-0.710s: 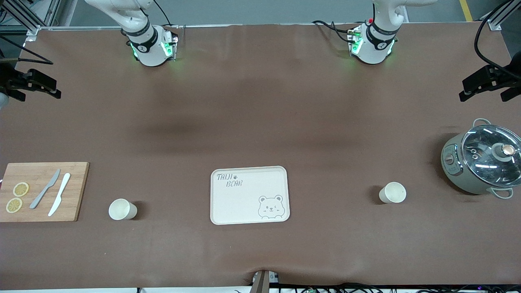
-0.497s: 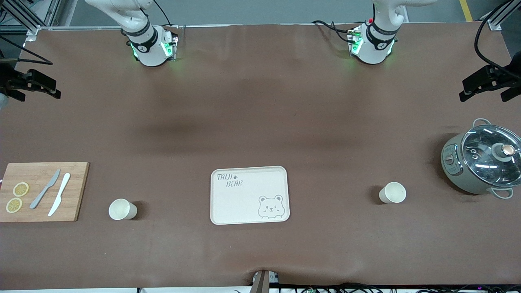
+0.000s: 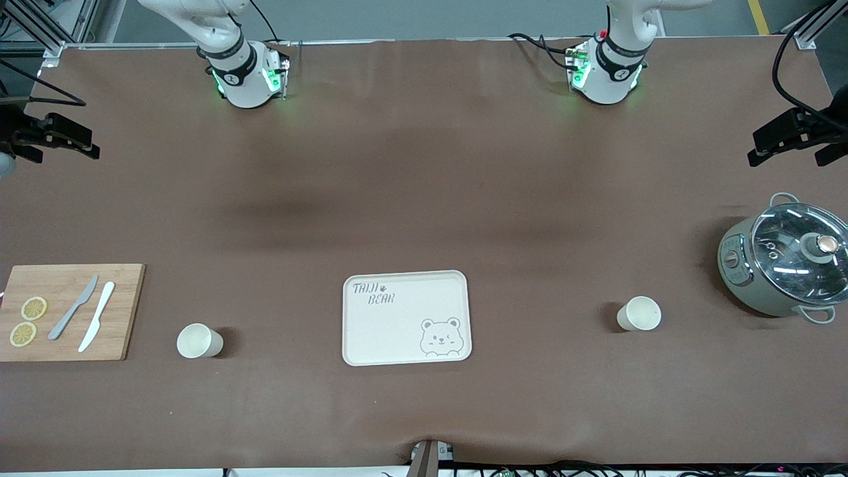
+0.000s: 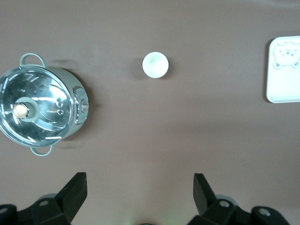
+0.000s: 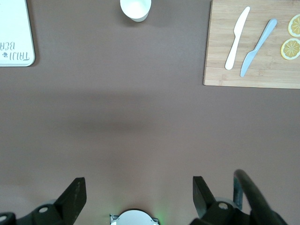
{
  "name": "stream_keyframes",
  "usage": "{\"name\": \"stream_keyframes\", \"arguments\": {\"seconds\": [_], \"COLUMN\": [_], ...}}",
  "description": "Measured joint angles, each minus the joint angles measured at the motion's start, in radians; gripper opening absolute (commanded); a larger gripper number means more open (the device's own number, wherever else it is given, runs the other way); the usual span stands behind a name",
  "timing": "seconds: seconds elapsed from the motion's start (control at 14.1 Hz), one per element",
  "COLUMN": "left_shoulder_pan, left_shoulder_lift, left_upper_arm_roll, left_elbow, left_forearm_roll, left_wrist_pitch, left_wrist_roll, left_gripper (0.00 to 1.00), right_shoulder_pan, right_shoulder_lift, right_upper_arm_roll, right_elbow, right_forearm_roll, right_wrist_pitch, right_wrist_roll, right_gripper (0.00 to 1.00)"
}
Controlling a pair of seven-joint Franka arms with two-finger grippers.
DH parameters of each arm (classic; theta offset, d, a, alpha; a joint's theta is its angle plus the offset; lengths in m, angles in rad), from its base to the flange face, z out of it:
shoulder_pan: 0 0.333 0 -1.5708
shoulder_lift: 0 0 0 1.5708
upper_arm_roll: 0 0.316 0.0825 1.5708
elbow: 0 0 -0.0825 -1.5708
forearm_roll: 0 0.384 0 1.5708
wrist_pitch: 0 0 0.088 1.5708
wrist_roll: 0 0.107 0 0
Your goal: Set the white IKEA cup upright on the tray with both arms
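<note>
The cream-white tray [image 3: 405, 318] with the bear drawing lies flat on the brown table, near the front camera. One white cup [image 3: 639, 313] stands upright beside it toward the left arm's end; it also shows in the left wrist view [image 4: 155, 64]. A second white cup [image 3: 199, 341] stands upright toward the right arm's end and shows in the right wrist view [image 5: 135, 9]. My left gripper [image 4: 139, 180] is open and empty, high over bare table. My right gripper [image 5: 139, 185] is open and empty, high over the table near its base. Both grippers show in the front view.
A wooden cutting board [image 3: 69, 311] with two knives and lemon slices lies at the right arm's end. A grey pot with a glass lid [image 3: 785, 262] stands at the left arm's end. My black grippers [image 3: 50, 136] [image 3: 792, 136] jut in at both table ends.
</note>
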Motion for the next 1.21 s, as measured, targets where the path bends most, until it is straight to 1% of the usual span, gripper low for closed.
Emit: {"name": "stream_keyframes", "arguments": {"seconds": [0.14,0.28,0.5,0.78,0.99,1.21], "left_shoulder_pan": [0.000,0.000,0.002,0.005,0.008,0.011], "left_shoulder_lift": [0.007,0.023,0.080,0.182,0.263,0.326], "left_upper_arm_roll": [0.000,0.000,0.000,0.001,0.002,0.002], "left_elbow": [-0.007,-0.012,-0.020,-0.025,-0.028,-0.029], "left_forearm_roll": [0.020,0.022,0.022,0.023,0.023,0.023], "left_wrist_pitch": [0.014,0.016,0.055,0.138,0.217,0.291], "left_wrist_roll": [0.001,0.001,0.001,0.001,0.002,0.002], "left_gripper": [1.00,1.00,1.00,1.00,1.00,1.00], "right_shoulder_pan": [-0.004,-0.005,-0.005,0.005,0.027,0.056], "right_shoulder_lift": [0.004,0.013,0.065,0.192,0.299,0.381], "right_upper_arm_roll": [-0.004,-0.005,-0.004,0.003,0.008,0.009], "right_elbow": [0.012,0.051,0.111,0.153,0.177,0.183], "right_forearm_roll": [-0.001,-0.001,-0.001,-0.001,0.001,-0.001], "right_wrist_pitch": [0.009,0.013,0.017,0.102,0.222,0.311], "right_wrist_roll": [0.000,-0.002,-0.014,-0.018,-0.018,-0.018], "right_gripper": [1.00,1.00,1.00,1.00,1.00,1.00]}}
